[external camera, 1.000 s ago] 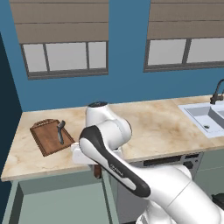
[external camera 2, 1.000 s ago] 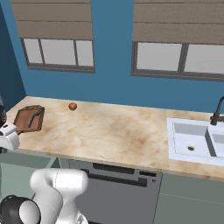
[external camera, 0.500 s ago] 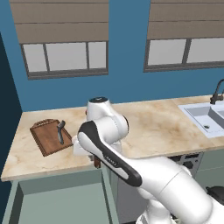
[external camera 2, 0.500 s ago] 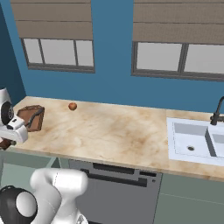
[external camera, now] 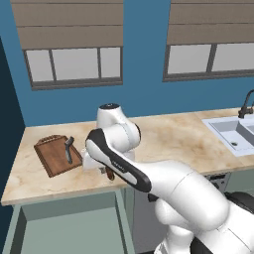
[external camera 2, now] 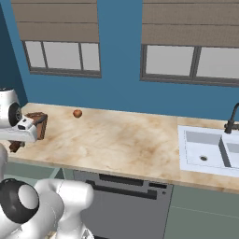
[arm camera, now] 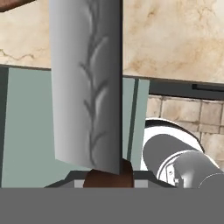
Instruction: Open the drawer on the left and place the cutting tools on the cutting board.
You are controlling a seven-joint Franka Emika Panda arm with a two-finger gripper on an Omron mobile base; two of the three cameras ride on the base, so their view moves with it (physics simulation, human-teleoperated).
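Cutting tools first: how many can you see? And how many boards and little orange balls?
Cutting tools: 2 (a dark tool lying on the board, a knife held in the gripper)
Cutting board: 1
Orange ball: 1
Total: 4

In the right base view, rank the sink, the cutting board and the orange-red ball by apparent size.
1. sink, largest.
2. cutting board, though the arm partly hides it, so its full extent is unsure.
3. orange-red ball, smallest.
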